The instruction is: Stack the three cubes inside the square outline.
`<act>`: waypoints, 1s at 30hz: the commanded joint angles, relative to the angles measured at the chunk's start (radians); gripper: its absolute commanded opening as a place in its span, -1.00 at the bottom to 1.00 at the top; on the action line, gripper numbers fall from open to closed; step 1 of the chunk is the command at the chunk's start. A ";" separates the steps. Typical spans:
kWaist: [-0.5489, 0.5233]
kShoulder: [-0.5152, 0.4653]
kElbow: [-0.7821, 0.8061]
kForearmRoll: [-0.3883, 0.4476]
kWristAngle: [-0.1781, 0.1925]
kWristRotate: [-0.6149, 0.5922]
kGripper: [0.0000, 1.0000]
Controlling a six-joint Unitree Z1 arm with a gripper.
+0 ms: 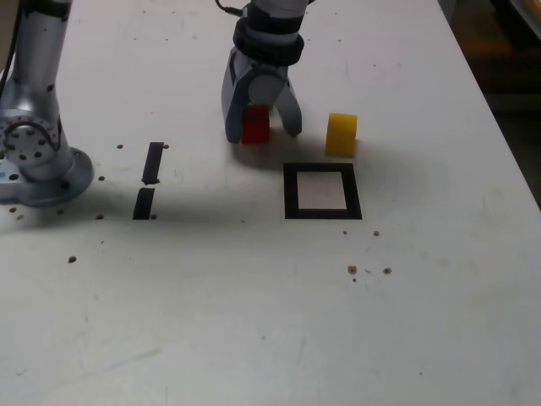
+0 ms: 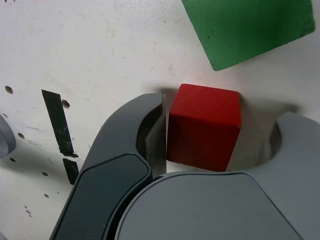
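While straddling the red block [image 1: 255,125], holding fingers [image 2: 300,145] apart. Showing the yellow block [image 1: 341,134] to the exterior view's right, near the black square [image 1: 323,214].

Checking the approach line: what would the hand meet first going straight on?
Likely the red cube, which sits between the open fingers; past it, the table. Depth is unclear.

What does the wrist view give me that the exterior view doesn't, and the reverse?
Only the wrist view: the green cube.
Only the exterior view: the yellow cube, the square outline and most of the arm.
Both: the red cube between the open fingers of the end effector, with a visible gap on one side in the wrist view, plus the two black tape strips.
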 commanded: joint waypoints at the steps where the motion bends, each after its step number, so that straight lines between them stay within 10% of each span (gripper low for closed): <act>1: 0.001 -0.007 -0.001 -0.001 -0.002 -0.002 -0.79; 13: 0.000 -0.016 0.000 -0.009 0.002 -0.004 -0.96; 21: -0.085 -0.081 -0.118 0.148 0.033 -0.039 -0.96; 30: -0.295 -0.011 -0.269 0.183 -0.077 -0.161 -0.96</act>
